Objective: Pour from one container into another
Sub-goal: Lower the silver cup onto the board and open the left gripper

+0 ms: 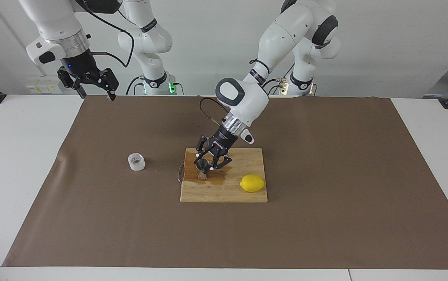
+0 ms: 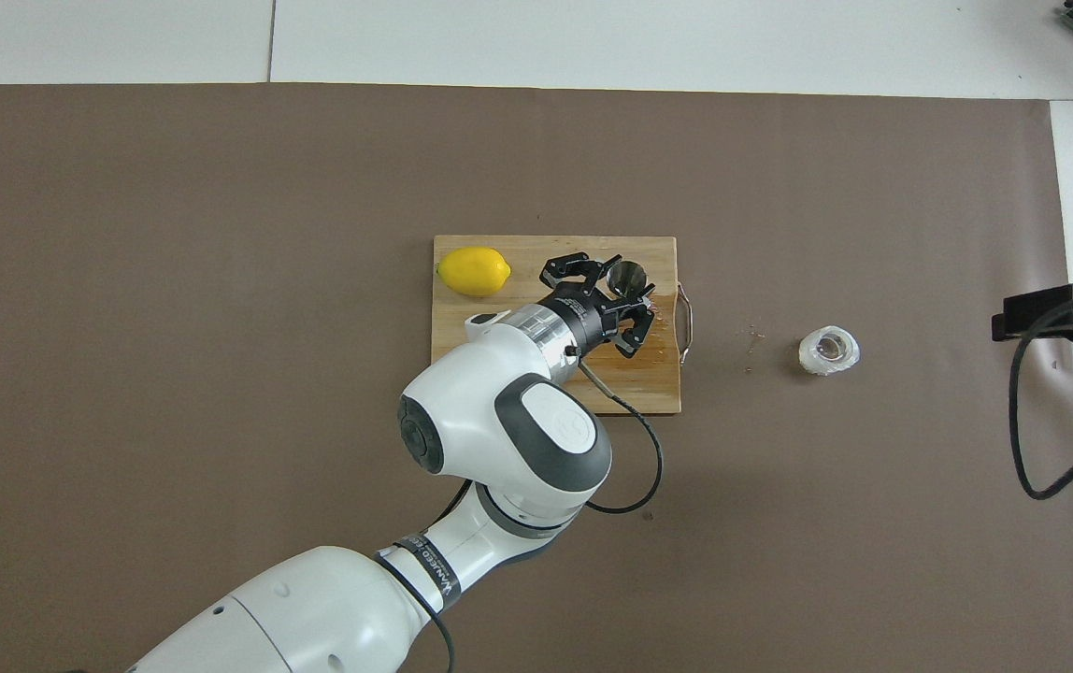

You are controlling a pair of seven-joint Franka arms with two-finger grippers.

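Note:
The translucent white cup (image 1: 136,161) with brownish bits stands on the brown mat, beside the cutting board toward the right arm's end; it also shows in the overhead view (image 2: 828,350). The steel hourglass jigger (image 1: 201,175) stands upright on the wooden cutting board (image 1: 224,194), at the board's end nearest the cup. My left gripper (image 1: 208,167) reaches down at a slant and grips the jigger (image 2: 628,275). My right gripper (image 1: 91,84) waits open, raised near the mat's edge on my right.
A yellow lemon (image 1: 252,183) lies on the board's end toward the left arm. A wet stain darkens the board by the jigger. A few small spots lie on the mat (image 2: 750,338) between board and cup. The board has a metal handle (image 2: 686,322).

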